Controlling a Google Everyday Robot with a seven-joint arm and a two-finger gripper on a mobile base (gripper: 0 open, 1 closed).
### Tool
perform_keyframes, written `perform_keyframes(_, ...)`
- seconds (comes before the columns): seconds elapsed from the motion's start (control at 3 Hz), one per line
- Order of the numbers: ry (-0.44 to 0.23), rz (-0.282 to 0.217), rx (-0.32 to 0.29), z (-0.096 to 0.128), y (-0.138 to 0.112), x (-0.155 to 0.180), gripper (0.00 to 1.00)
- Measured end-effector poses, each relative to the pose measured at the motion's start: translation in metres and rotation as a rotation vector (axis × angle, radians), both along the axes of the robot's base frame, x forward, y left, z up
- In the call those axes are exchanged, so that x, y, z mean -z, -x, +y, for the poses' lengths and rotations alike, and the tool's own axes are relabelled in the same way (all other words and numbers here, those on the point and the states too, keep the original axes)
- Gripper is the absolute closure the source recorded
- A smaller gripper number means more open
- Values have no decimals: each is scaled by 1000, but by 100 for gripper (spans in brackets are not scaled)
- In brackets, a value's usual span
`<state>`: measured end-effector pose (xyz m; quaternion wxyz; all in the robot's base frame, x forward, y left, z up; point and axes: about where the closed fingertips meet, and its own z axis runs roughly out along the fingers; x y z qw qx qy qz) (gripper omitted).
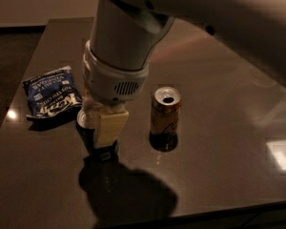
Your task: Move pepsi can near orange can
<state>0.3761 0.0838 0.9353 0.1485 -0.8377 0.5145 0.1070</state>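
The pepsi can [87,133], dark navy with a silver top, is held between the fingers of my gripper [99,138], at the front left of the dark table [219,128]. A cream finger pad [109,127] presses on its near side, and the wrist is just above the can. The can looks slightly raised over its shadow. The orange can [165,117], orange-gold with an open silver top, stands upright about one can's width to the right of the gripper.
A flat blue chip bag [52,96] lies at the left, just behind and left of the gripper. The big white arm crosses the top of the view. The table's front edge runs close below the gripper's shadow.
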Motion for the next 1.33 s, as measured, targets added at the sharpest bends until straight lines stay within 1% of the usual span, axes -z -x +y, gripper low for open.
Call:
perform_keyframes(0.33,6,0,58,-15,-24,-1,100)
perform_keyframes(0.67,17,21,105,-26,-44,4,100)
perform_keyframes(1.0,24,46,142,-33,-59,10,90)
perform_keyframes(1.33,30,70,173,-39,-72,18,67)
